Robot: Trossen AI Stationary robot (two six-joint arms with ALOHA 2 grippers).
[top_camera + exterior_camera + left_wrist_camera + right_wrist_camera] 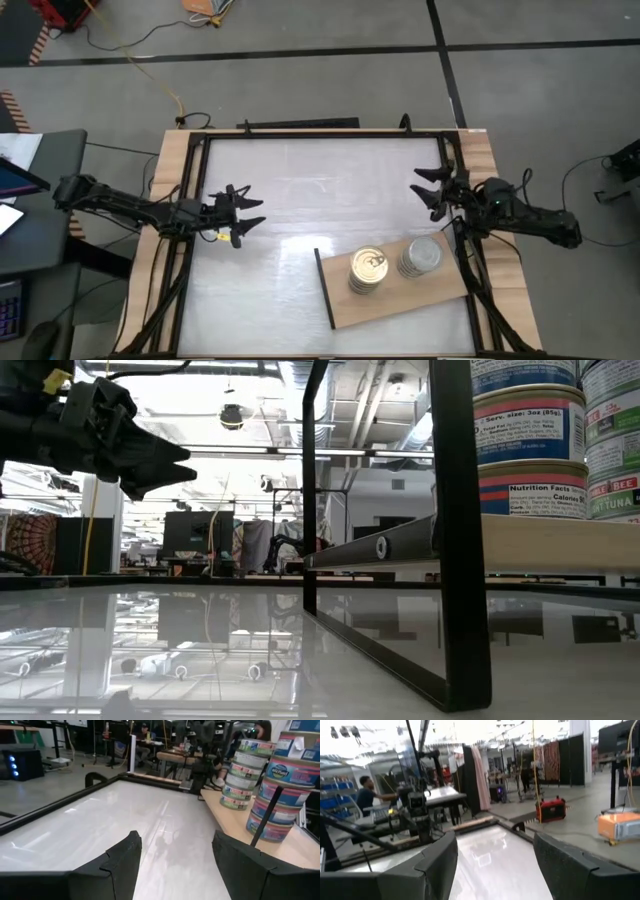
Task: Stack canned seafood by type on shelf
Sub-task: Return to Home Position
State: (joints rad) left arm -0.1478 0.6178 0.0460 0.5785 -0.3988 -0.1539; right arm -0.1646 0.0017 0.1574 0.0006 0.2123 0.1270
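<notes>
From above, only the top lids of the canned seafood show: a gold-lidded stack (368, 268) and a silver-lidded stack (421, 256), so the number of tins in each cannot be counted there. In the low view the tins are cut off by the picture's top and right edges, and a black upright of the shelf frame (458, 530) hides part of them. In the left wrist view the nearer stack, with blue and pink labels, runs out of the picture at its top. The green-labelled stack beyond it shows about five tins.

Both stacks stand just beside each other on the shelf (345, 305), a wooden board lying askew near the table's front right corner.

The left gripper (255, 213) hangs by the table's left edge with its fingers spread apart, well away from the tins and pointing across the table. The right gripper (420, 190) hangs by the right edge, fingers likewise apart and holding nothing. It is near the silver-lidded stack but not touching it.

The white table top (300, 200) between the two grippers is bare, bounded by a dark frame and the wooden side rails (172, 160).
</notes>
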